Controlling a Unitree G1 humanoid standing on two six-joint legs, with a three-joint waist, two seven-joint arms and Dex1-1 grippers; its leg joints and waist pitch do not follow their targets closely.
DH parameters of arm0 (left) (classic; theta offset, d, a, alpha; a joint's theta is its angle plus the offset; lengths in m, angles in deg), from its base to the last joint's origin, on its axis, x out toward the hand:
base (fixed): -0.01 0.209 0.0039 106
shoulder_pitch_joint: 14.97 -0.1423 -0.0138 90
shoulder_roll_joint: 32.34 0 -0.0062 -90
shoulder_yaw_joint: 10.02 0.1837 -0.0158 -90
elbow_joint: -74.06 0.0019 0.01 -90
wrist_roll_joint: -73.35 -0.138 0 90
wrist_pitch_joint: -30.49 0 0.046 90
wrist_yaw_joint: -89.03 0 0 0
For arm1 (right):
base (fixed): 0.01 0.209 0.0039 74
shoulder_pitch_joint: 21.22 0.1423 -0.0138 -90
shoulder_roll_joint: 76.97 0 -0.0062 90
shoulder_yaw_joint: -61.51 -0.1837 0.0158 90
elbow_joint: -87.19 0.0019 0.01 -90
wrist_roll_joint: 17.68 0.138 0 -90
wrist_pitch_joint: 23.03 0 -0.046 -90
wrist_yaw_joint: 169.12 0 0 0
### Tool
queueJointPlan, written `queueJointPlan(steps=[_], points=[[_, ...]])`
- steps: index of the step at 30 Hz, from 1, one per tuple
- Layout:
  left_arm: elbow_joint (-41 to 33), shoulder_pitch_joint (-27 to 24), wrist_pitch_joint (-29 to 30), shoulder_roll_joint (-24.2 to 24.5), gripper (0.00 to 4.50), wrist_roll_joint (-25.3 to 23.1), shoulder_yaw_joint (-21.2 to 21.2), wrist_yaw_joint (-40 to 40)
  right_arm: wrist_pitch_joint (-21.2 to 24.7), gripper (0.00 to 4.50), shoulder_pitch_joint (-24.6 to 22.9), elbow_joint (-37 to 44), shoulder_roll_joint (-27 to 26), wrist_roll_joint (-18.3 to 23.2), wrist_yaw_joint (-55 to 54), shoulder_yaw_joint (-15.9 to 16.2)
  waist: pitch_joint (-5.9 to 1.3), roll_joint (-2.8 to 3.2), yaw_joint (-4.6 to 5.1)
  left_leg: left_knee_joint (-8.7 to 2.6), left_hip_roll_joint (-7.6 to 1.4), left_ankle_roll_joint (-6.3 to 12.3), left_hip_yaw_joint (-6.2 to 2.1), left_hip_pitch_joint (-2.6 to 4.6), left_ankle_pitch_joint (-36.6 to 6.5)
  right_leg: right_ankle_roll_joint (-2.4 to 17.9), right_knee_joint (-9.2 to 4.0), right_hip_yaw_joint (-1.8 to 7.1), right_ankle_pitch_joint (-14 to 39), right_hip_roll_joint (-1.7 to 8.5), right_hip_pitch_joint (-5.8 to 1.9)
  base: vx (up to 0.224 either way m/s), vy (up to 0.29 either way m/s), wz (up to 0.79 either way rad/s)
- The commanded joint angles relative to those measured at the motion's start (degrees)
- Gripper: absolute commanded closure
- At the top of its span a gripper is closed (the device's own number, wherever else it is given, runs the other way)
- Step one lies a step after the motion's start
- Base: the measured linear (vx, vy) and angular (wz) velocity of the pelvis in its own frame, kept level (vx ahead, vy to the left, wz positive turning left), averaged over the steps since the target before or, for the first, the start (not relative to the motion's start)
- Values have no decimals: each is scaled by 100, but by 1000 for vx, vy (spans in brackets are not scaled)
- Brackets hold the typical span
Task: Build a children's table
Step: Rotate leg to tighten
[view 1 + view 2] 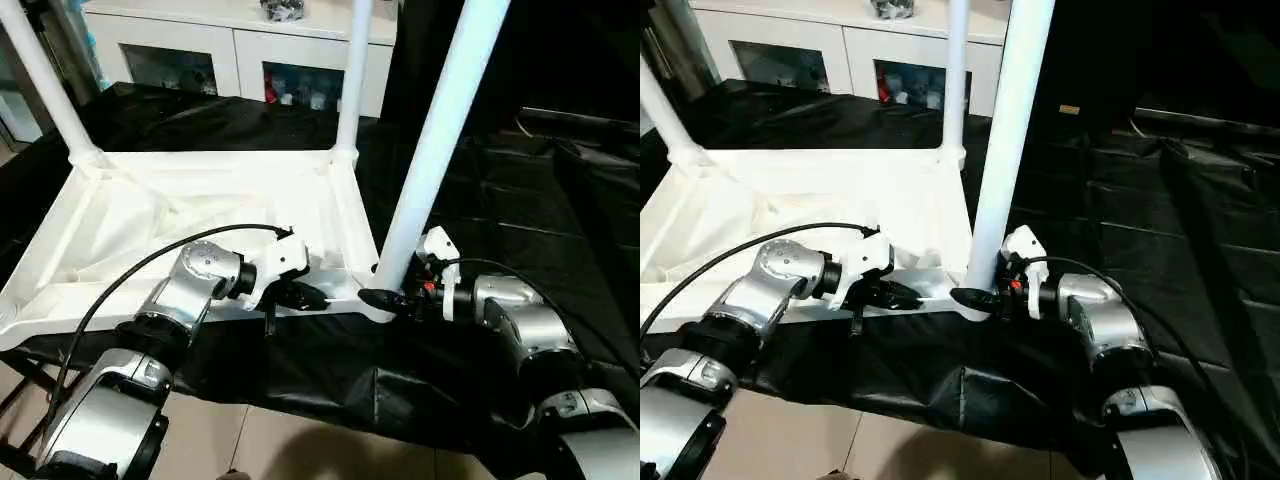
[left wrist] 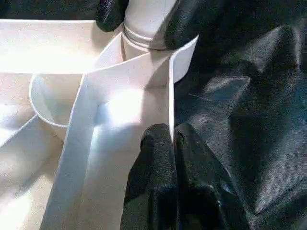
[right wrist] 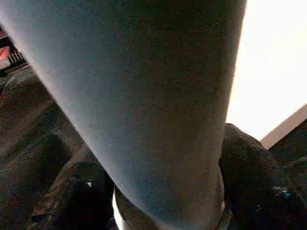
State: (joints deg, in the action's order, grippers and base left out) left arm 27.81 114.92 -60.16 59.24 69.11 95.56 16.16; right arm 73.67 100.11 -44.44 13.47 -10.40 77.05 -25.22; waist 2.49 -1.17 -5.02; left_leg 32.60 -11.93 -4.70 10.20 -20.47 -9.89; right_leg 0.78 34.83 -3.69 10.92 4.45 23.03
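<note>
Table top [image 1: 200,215]: I see it lying upside down on the black cloth [image 1: 480,210], ribbed underside up, with the white cabinet [image 1: 235,45] behind it.
Legs standing: three rise from corner sockets, namely the far left leg [image 1: 45,80], the far middle leg [image 1: 352,75] and the near leg [image 1: 440,140]. The fourth socket, at the near left corner, I cannot make out.
Left gripper [image 1: 300,295]: my left jaws are pressed together on the thin near rim wall [image 2: 171,91] of the top, one finger on each side of it as the left wrist view shows.
Right gripper [image 1: 385,297]: my right fingers [image 2: 184,21] sit on either side of the near leg's foot, right at its socket [image 1: 372,300]; whether they squeeze it or merely bracket it I cannot tell.
Weight and stiffness: I judge thin moulded plastic, light and hollow. The top is stiffened by its ribs but likely to flex and slide on the cloth if pushed.
Surface: smooth and glossy, so I expect the round tapering leg to slip or spin in a loose grip.
Where to hold: low on the leg near the socket for seating force, and on the rim wall to steady the top.
Risk: a push high on the leg would, I think, lever it sideways and tip the top.
</note>
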Motion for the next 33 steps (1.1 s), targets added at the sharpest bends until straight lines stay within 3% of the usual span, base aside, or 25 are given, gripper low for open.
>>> queueJointPlan(steps=[1, 5, 8, 10, 13, 19, 20, 22, 27, 33], points=[[-116, -22, 68, -216, 450, 24, 143, 84, 202, 181, -148, 78, -246, 45, 112, 325, -316, 38, -3, -357, -157, 220, 5, 36, -1295, 1374, -413, 239, 938, 341, -298, 0, 0, 0], [-74, 35, 204, -324, 450, 20, 87, 292, 417, 194, -170, 117, -427, 127, -304, 158, -301, 31, 4, -372, -153, 166, 1, 39, -1391, 1326, -434, 240, 1127, 341, -290, 0, 0, 0], [-23, 103, 348, -474, 450, 9, 36, 594, 362, 196, -39, -163, -701, 42, -1190, -67, -269, 42, 41, -404, -142, 33, -19, 67, -1746, 1164, -510, 245, 1819, 362, -259, 0, 0, 0], [48, 165, 401, -591, 450, -30, 4, 853, 335, 196, 93, -436, -912, 12, -1872, -260, -263, 51, 118, -421, -129, -89, -51, 72, -1896, 1033, -544, 249, 2202, 369, -230, 0, 0, 0], [149, 257, 473, -793, 450, -120, -14, 1288, 345, 196, 247, -707, -1215, 31, -2730, -507, -256, 49, 195, -419, -111, -93, -68, 75, -2005, 936, -588, 243, 2439, 365, -216, 0, 0, 0], [143, 322, 562, -1154, 450, -181, -26, 1866, 220, 196, 448, -1027, -1659, -80, -3907, -693, -280, 52, 219, -412, -105, -48, -52, 52, -1862, 1000, -557, 251, 2002, 344, -223, 0, 0, 0], [105, 312, 570, -1196, 450, -177, -17, 1864, 84, 141, 468, -1072, -1700, -117, -3973, -698, -281, 59, 215, -414, -107, -37, -52, 54, -1843, 1009, -552, 251, 1944, 342, -224, 0, 0, 0], [42, 276, 552, -1232, 450, -163, -2, 1814, -188, 128, 487, -1109, -1733, -145, -3930, -688, -291, 66, 218, -413, -116, -10, -46, 45, -1793, 1086, -527, 254, 1673, 340, -236, 0, 0, 0], [31, 218, 385, -1070, 450, -172, 38, 1583, -203, 91, 483, -1011, -1604, -117, -3404, -577, -306, 80, 212, -399, -113, 93, -31, 32, -1621, 1248, -481, 257, 1127, 325, -274, 0, 0, 0], [10, 136, 143, -636, 450, -136, 77, 1090, -246, 69, 168, -500, -1000, -229, -1667, 57, -308, 74, 167, -377, -122, 254, -16, 13, -1461, 1352, -456, 249, 824, 334, -332, 0, 0, 0]])
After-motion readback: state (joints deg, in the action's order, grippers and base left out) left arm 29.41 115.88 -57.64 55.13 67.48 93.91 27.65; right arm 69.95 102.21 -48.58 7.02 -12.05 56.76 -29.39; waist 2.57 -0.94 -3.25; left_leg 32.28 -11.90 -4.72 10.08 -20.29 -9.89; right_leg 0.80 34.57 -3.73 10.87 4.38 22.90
